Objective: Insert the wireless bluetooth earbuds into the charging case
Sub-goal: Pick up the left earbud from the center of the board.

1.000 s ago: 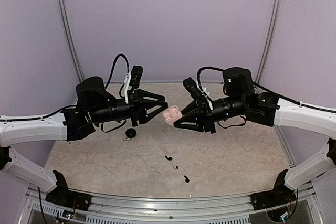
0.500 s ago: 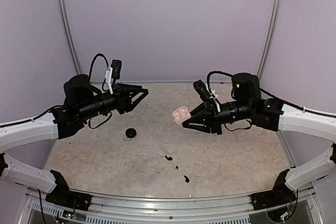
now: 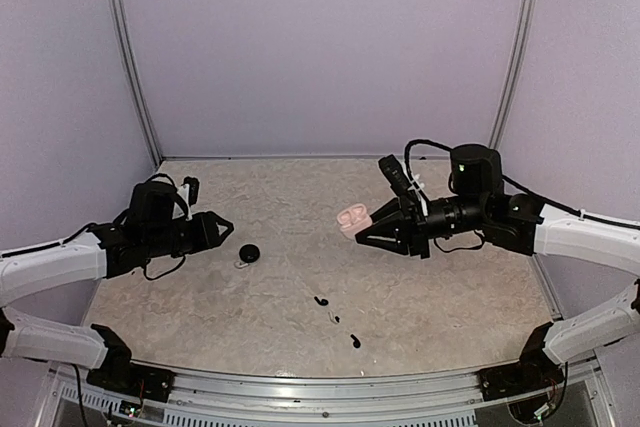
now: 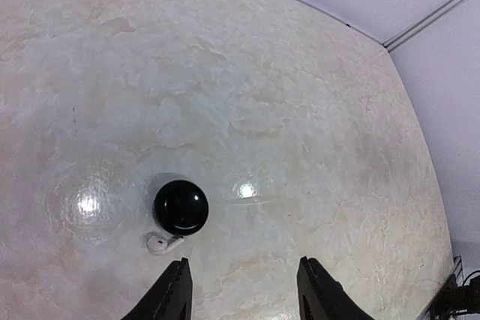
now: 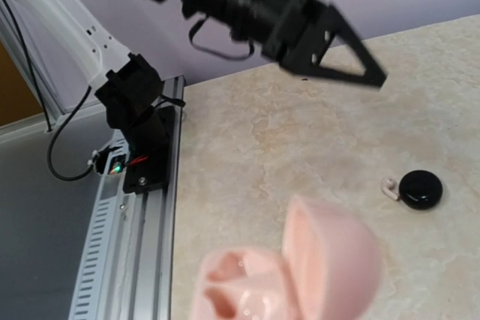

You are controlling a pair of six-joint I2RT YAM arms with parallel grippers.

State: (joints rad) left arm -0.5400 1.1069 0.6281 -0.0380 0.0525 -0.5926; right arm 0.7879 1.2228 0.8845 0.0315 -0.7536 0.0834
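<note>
Right hand (image 3: 370,229) was clamped on the pink charging case (image 3: 351,218), holding it off the bench (image 3: 470,297) near mid-field. The lid was hinged open and two wells showed in the right wrist view; they looked unfilled, though that view was blurred. Left hand (image 3: 224,230) was low over the left side of the bench, fingers apart, nothing between them. Two black earbuds (image 3: 320,300) lay loose on the bench toward the front centre, well apart from both hands and from the case. A smaller dark speck (image 3: 337,319) between them was too small to identify. Also on the bench was a round black puck (image 3: 249,252), near the left hand's fingertips, with a small white piece (image 4: 161,243) touching or just beside it; whether the puck had a lid could not be told. Judgement: the case was presented open and no bud was picked up yet, so the step in hand was the first pick. The next move would call for the left hand to come down over the small white piece beside the puck. It would need jaws narrowed for so small and glossy a part, pinching so the stem suits a well. The right hand would need the case level, wells up, lid clear.
</note>
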